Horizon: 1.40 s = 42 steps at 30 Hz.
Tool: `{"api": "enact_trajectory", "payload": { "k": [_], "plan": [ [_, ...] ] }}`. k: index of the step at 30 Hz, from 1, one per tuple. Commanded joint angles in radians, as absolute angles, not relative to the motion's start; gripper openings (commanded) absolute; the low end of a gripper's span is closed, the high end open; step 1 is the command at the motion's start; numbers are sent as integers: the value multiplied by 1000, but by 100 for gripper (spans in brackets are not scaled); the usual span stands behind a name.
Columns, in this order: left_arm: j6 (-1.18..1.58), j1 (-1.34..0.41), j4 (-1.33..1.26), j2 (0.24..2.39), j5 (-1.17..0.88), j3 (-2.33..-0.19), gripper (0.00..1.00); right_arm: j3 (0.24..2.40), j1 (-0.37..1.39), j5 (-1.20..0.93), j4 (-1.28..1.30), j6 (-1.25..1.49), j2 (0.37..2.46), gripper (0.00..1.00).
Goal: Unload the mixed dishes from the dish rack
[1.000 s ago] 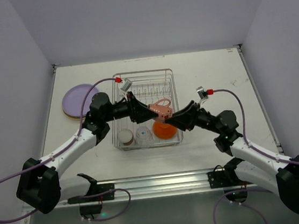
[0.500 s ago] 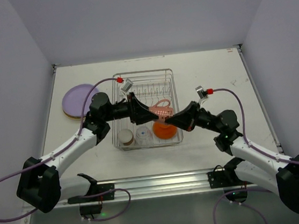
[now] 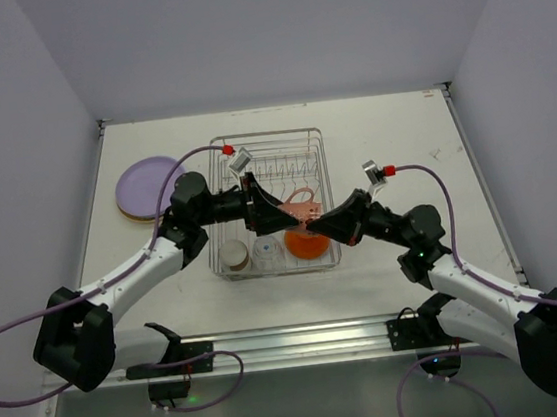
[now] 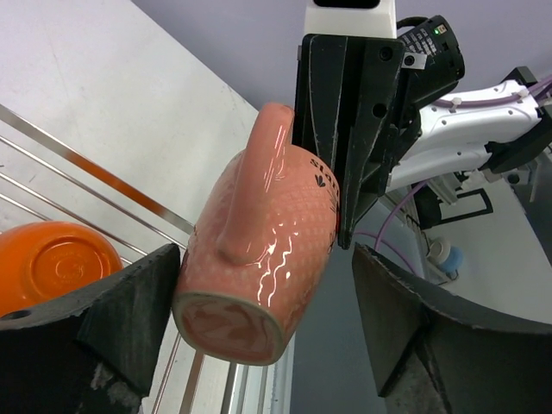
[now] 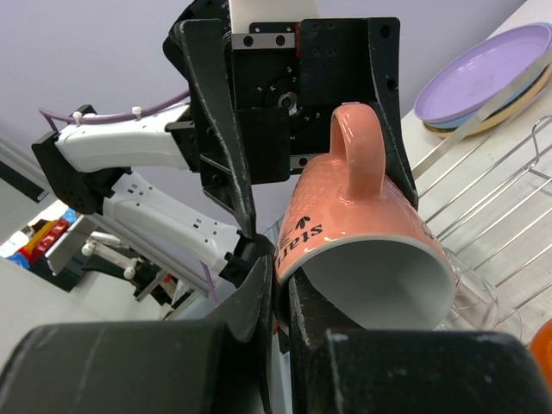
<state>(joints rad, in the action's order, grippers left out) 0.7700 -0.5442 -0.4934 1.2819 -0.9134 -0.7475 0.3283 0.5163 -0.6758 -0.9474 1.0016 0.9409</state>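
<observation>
From above we make out only a pink scrap of the mug (image 3: 304,209); its lettering (image 5: 302,237) is partly covered in the right wrist view, and we cannot read the whole word; the bowl (image 4: 52,263) is cropped by the left wrist view's edge; the plates (image 5: 483,73) run off the right wrist view; the glass (image 5: 474,297) sits half hidden behind the mug.

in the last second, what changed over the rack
The right gripper closed on the pink mug at its rim and the left gripper spread its jaws, loosening its hold: a handover above the dish rack. The mug barely shifted. The orange bowl, cream cup, clear glass and plate stack stayed put.
</observation>
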Motion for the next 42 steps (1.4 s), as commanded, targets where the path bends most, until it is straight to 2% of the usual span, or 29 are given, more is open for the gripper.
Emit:
{"api": "enact_trajectory", "payload": {
  "k": [1, 2, 3, 8, 12, 22, 28, 33, 42],
  "plan": [
    [770, -546, -535, 1276, -920, -762, 86, 365, 520, -664, -1008, 1002, 923, 0],
    [769, -546, -531, 1275, -917, -762, 93, 365, 520, -666, -1005, 1000, 922, 0],
    [764, -546, -526, 1275, -916, -762, 94, 365, 520, -666, -1002, 999, 922, 0],
    [753, -545, -509, 1259, -908, -770, 96, 361, 519, -655, -979, 986, 908, 0],
    [658, -534, -338, 1238, -827, -811, 97, 368, 520, -629, -908, 963, 885, 0],
    [623, -404, -199, 1163, -707, -788, 99, 517, 520, -412, -363, 769, 743, 0],
    [569, -373, -101, 1134, -624, -796, 99, 598, 518, -225, -161, 671, 698, 0],
    [528, -371, -34, 1126, -566, -805, 100, 790, 502, -138, 97, 571, 824, 0],
    [454, -371, 90, 1120, -425, -821, 100, 1060, 373, -98, 276, 505, 1043, 0]
  ]
}}
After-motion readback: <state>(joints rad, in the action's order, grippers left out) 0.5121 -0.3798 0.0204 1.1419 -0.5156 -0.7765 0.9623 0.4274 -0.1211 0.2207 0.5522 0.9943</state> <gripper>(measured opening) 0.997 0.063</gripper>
